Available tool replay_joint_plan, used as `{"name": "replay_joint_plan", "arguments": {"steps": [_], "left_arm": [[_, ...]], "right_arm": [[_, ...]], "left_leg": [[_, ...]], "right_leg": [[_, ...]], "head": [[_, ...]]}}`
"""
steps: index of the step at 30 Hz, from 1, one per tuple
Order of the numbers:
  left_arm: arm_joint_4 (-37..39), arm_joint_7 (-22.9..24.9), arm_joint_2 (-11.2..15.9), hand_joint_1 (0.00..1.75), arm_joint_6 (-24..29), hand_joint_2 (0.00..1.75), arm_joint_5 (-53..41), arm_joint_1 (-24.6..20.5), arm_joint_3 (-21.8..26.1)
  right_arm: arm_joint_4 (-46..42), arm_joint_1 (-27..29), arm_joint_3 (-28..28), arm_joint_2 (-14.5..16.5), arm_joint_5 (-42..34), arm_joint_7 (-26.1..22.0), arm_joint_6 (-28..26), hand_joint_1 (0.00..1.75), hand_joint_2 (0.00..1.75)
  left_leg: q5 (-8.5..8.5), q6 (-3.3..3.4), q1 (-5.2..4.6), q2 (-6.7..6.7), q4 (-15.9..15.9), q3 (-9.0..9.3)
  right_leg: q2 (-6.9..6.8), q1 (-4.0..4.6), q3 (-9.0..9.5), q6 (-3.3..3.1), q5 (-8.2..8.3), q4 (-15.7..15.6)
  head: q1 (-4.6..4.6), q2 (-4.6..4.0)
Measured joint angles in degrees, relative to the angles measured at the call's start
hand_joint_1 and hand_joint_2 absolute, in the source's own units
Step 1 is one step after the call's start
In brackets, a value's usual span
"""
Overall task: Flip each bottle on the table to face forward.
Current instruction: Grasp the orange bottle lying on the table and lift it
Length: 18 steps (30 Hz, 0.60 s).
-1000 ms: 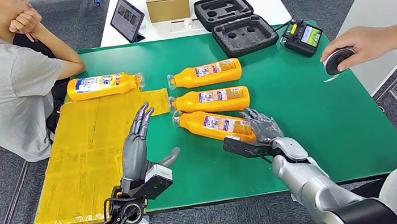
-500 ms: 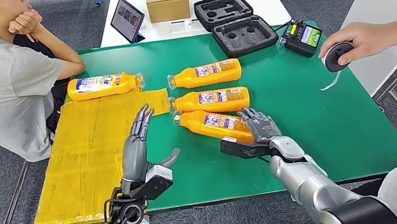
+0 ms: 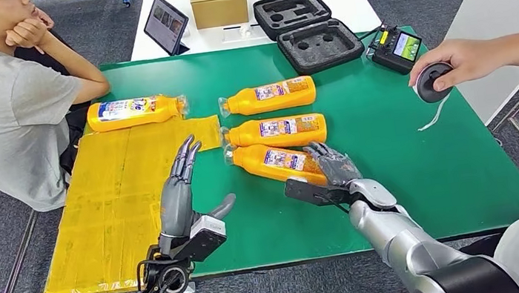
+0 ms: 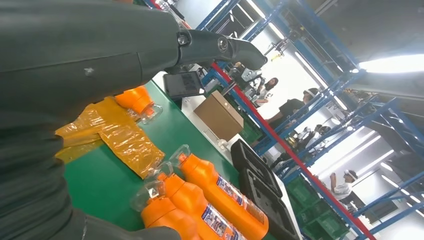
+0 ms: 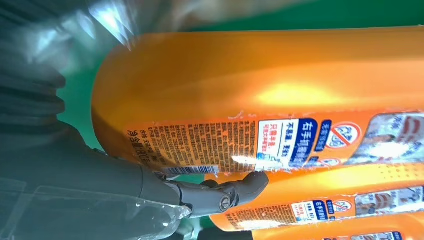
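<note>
Right hand on the nearest bottle, left hand raised and empty.

The right hand [image 3: 330, 166] is open at the base end of the nearest bottle [image 3: 273, 163], which lies tilted on the green table [image 3: 423, 164], fingers over its top. The left hand [image 3: 180, 193] stands upright, fingers straight and apart, holding nothing, beside the yellow sheet [image 3: 110, 202]. Three more bottles lie farther back.
</note>
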Motion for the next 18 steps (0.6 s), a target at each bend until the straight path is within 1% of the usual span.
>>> {"name": "replay_joint_plan", "arguments": {"steps": [15, 18], "left_arm": [[0.0, -0.7, -0.4, 0.00, 0.0, 1.75, 0.2, -0.4, 0.1], [0.2, -0.8, -0.4, 0.00, -0.1, 1.75, 0.5, -0.6, 0.1]], "right_arm": [[0.1, -0.4, -2.4, 0.2, -2.9, -1.1, 2.7, 0.00, 1.75], [0.2, -0.5, -2.6, 0.2, -2.9, -0.4, 3.2, 0.00, 1.75]], "left_leg": [[0.00, 0.00, 0.00, -0.02, 0.0, -0.06], [0.00, 0.00, 0.00, -0.02, 0.0, -0.06]], "right_leg": [[0.00, 0.00, -0.06, 0.00, 0.00, 0.0], [0.00, 0.00, -0.06, 0.00, 0.00, 0.0]], "head": [[0.00, 0.00], [0.01, 0.00]]}}
